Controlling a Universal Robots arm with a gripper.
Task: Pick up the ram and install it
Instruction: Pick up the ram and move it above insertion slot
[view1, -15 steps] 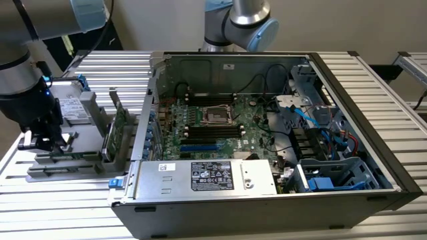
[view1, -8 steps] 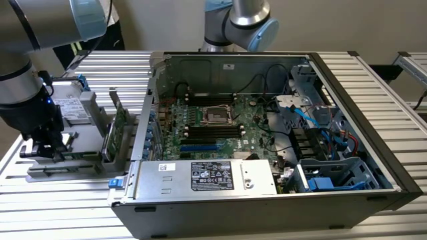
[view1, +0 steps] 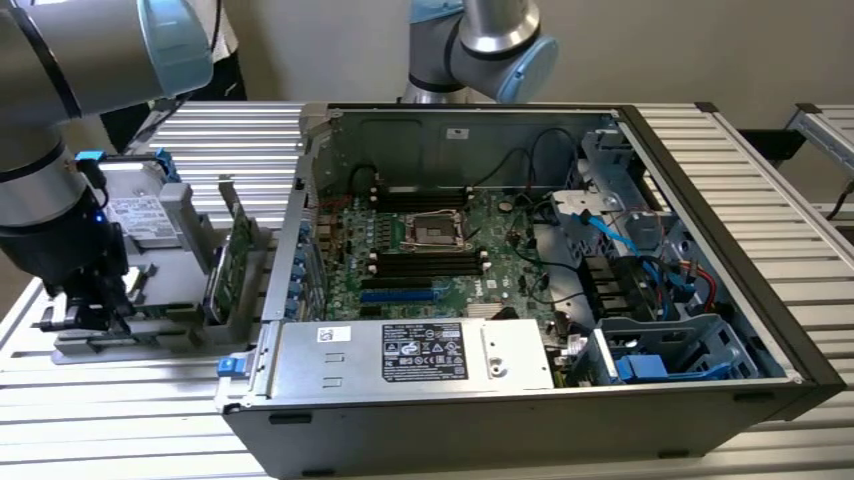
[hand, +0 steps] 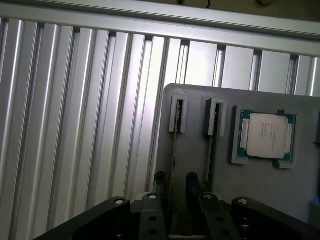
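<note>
Arm stands at the exterior view's left, gripper (view1: 83, 310) lowered over the grey parts holder (view1: 160, 335) that sits on the slatted aluminium table (view1: 134, 420) just beside the open computer case (view1: 534, 435). Wrist view: the ram (hand: 174, 135) stands on edge in one slot of the holder, seen edge-on as a thin dark line. A second stick (hand: 212, 145) stands in the neighbouring slot, parallel and a little apart. Jaws are parted, one black fingertip (hand: 159, 181) on each side of the ram, so the stick runs between them. A gap is visible on at least one side; cannot tell whether either pad touches the board. Ram seated in its slot, not lifted. Square silver processor chip (hand: 267, 135) lies flat in its own recess of the holder, beyond the second stick. Exterior view: taller green expansion card (view1: 236, 265) stands upright at the holder's case side and a hard drive (view1: 140, 215) leans at its far end. Inside the case, the motherboard (view1: 494, 250) lies exposed, with black memory slots (view1: 424, 265) beside the central socket (view1: 438, 232). Power supply (view1: 414, 355) is at the case's near edge.
</note>
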